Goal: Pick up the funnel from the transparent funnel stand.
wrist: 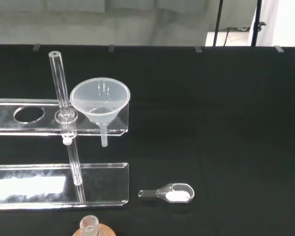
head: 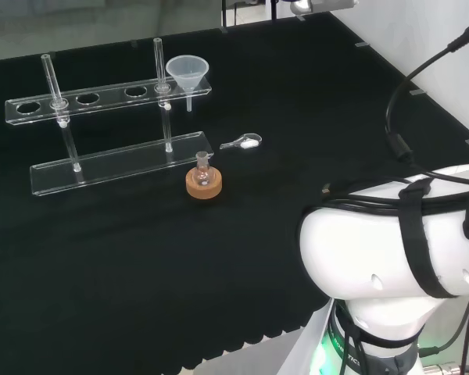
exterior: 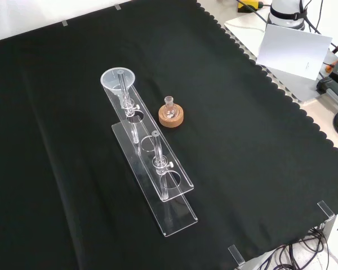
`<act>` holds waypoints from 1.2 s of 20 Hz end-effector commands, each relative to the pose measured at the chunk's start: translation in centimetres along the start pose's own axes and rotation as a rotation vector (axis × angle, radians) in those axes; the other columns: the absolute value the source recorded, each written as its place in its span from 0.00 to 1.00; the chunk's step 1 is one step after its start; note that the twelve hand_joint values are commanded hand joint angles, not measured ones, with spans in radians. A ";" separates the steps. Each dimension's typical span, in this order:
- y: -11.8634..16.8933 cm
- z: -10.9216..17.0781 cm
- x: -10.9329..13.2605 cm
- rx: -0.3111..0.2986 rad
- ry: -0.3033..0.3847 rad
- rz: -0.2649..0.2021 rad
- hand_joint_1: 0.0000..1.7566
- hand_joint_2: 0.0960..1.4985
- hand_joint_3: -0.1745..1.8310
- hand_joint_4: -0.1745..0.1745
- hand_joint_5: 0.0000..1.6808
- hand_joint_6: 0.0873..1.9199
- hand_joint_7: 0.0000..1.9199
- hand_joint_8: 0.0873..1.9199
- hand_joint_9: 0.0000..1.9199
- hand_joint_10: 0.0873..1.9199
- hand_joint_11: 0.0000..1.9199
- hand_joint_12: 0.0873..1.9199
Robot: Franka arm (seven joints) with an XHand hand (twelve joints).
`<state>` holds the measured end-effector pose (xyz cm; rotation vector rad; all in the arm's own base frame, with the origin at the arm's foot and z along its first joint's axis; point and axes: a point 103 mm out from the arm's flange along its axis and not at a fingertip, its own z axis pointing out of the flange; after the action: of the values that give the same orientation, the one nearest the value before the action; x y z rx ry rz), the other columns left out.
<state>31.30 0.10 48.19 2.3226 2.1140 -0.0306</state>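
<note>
A: Start with the head view. Where is the funnel (head: 187,72)?

B: It sits in the end hole of the clear stand (head: 109,96), at the stand's right end in that view, its spout hanging down through the upper shelf. The stand has two upright rods, an upper shelf with round holes and a flat base plate on the black cloth (head: 141,258).

A: Anything near the stand?

B: Just in front of the base plate's right end, a small glass flask (head: 203,169) stands upright on a cork ring (head: 204,184). To the right of the base plate lies a little clear scoop (head: 243,142) with something white in its bowl. The big white shapes at the view's lower right are the arm's link (head: 399,250) (well apart from the stand).

A: And the front view?

B: The stand (exterior: 152,163) runs lengthwise away from the camera, and the funnel (exterior: 118,80) sits at its far end. The flask (exterior: 169,104) on its cork ring (exterior: 172,117) is just to the right of the stand, near that far end.

A: The wrist view?

B: The funnel (wrist: 100,101) is seated in the shelf of the stand (wrist: 54,125), beside one rod, mouth upward and nothing touching it. The scoop (wrist: 170,192) lies off the corner of the base plate, apart from it, and the flask's neck (wrist: 89,223) shows at the picture's edge beside that plate.

A: The hand's fingers?

B: I cannot tell whether they are straight or curled.
</note>
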 end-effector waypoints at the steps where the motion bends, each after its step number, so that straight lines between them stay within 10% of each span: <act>1: 1.1 0.8 0.2 0.013 -0.002 0.022 0.00 0.80 0.27 0.51 0.17 0.00 0.00 0.26 0.11 0.32 0.09 0.69; 24: 13.7 7.1 1.2 0.136 -0.026 -0.029 0.00 0.78 0.25 0.46 0.19 0.00 0.05 0.28 0.13 0.32 0.05 0.71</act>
<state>40.07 0.47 42.99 2.3734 2.1447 -0.1853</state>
